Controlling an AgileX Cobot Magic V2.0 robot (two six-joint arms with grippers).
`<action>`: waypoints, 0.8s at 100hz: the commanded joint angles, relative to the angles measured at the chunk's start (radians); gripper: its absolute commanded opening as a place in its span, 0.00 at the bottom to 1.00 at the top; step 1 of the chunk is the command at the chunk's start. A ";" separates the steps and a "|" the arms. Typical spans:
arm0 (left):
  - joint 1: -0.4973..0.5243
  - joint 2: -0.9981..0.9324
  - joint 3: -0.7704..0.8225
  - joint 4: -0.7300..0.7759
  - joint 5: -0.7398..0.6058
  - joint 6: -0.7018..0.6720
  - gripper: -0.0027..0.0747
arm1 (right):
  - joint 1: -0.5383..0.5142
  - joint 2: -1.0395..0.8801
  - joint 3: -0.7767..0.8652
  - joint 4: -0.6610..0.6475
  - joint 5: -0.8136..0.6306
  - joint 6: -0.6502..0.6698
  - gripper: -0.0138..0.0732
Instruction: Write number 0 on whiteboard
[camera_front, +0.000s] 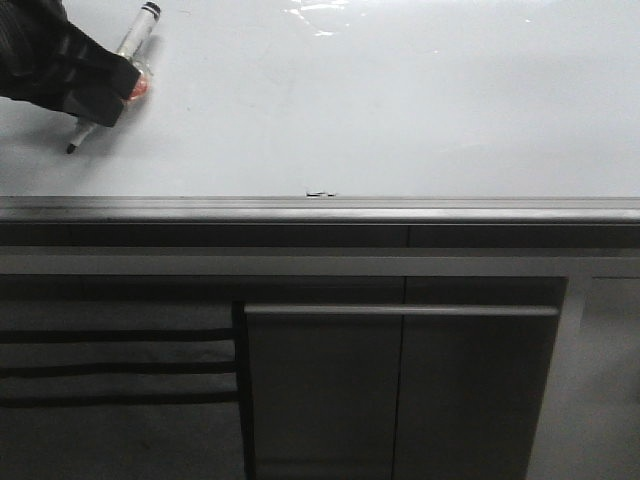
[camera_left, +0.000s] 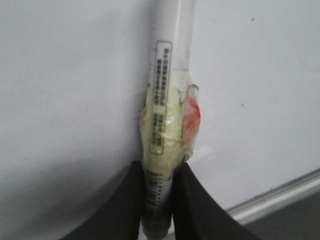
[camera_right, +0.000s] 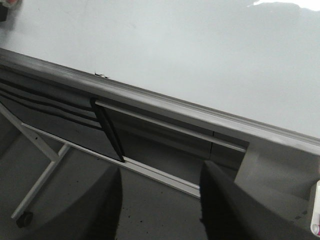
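A: Nearest stuff first?
B: Dark grey cabinet (camera_front: 400, 390) with a long bar handle (camera_front: 400, 311), black slots on its left side. Above it the grey metal frame edge (camera_front: 320, 208), then the whiteboard (camera_front: 400, 110) lying flat behind it, glare spots at the far edge.
A: Any marks on the board?
B: Just a tiny dark smudge (camera_front: 320, 193) right at the frame. No drawn oval visible in any view.
A: Left gripper?
B: Left gripper (camera_front: 100, 108) is over the board's far-left area, jaws clamped on a marker pen (camera_front: 125, 60). Pen tilted, black tip down and toward the near-left, touching or just above the surface, can't tell which. Wrist view shows the pen barrel (camera_left: 167, 100) wrapped in yellowish and red tape, squeezed between the two black fingers (camera_left: 192, 200).
A: Right gripper?
B: Right gripper (camera_right: 160, 210) hangs off the board, in front of the cabinet, jaws apart, nothing between them.
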 joint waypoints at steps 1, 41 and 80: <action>-0.036 -0.092 -0.033 0.013 0.046 0.020 0.01 | 0.000 0.008 -0.047 0.008 -0.028 -0.009 0.53; -0.300 -0.183 -0.170 -0.223 0.630 0.420 0.01 | 0.005 0.241 -0.260 0.156 0.323 -0.285 0.53; -0.364 -0.181 -0.271 -0.583 0.826 0.800 0.01 | 0.155 0.408 -0.381 0.349 0.462 -0.841 0.53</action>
